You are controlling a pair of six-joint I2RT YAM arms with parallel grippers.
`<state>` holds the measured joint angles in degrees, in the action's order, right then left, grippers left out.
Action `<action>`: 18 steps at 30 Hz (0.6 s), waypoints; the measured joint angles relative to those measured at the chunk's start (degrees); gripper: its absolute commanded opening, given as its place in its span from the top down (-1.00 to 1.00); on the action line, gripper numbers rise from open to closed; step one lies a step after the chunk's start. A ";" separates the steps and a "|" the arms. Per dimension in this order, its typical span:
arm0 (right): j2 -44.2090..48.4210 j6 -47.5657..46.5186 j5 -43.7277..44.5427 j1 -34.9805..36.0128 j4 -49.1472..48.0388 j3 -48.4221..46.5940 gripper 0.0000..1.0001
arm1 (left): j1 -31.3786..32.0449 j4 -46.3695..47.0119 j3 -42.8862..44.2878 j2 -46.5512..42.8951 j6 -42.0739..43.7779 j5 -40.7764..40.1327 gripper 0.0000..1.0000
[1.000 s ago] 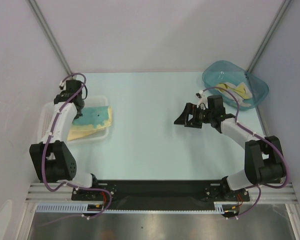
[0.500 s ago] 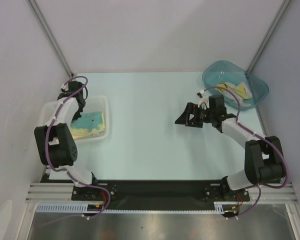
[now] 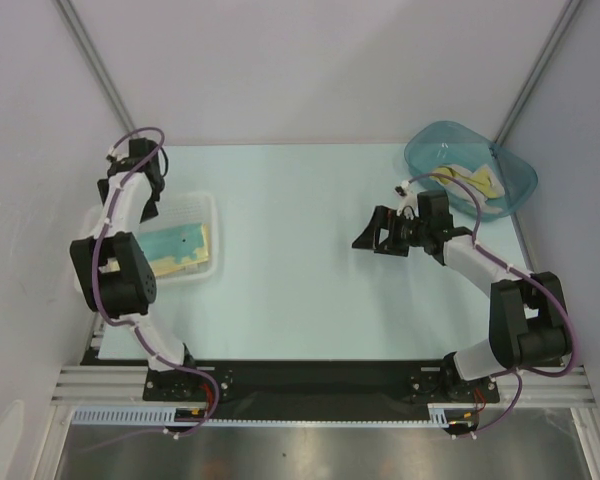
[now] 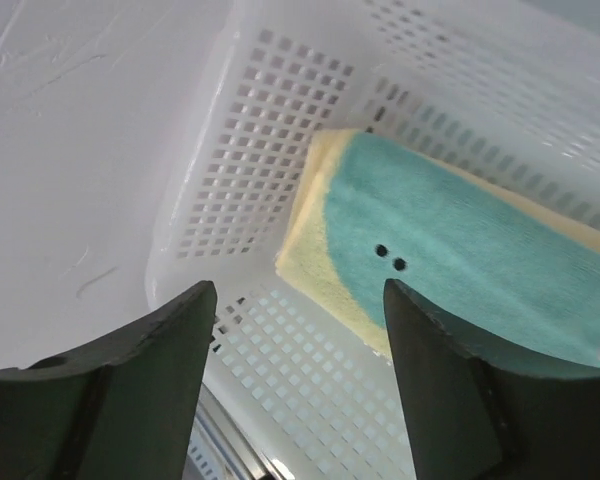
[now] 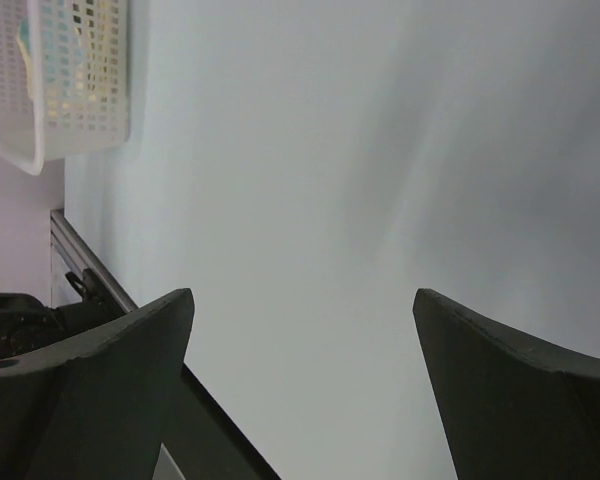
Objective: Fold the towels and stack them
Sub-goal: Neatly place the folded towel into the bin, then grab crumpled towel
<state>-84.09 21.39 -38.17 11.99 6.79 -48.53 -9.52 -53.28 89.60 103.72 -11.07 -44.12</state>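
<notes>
Jaws of the left gripper [image 4: 298, 290] are standing apart over the folded teal-and-yellow towel [image 4: 450, 250] in the white mesh basket [image 4: 250, 150]; the right gripper [image 5: 302, 300] is gaping above the table [image 5: 380, 150].

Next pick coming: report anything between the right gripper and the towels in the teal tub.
Only the tub wall around the towels; nothing else shows. The right gripper, open, faces away from them.

Teal-yellow towel [image 4: 450, 250], folded in basket [image 4: 260, 150] — other towels [image 3: 470, 180], crumpled in tub [image 3: 427, 147]
</notes>
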 measured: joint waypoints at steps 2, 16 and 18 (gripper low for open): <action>0.04 0.55 2.08 0.00 1.42 -0.63 -1.00 | 1.90 0.26 0.22 -1.42 0.04 1.44 -0.53; -3.58 -0.44 39.17 -3.50 13.97 -32.04 -0.99 | 36.63 13.18 -2.21 -18.88 3.17 26.77 -0.99; -6.75 -1.33 43.50 -6.19 13.90 -36.87 -0.96 | 38.32 15.56 -4.42 -21.70 3.04 31.10 -0.99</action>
<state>-90.85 20.05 5.32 5.80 20.69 -85.41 28.80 -37.71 85.19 82.02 -8.03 -13.02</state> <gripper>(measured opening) 0.993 0.996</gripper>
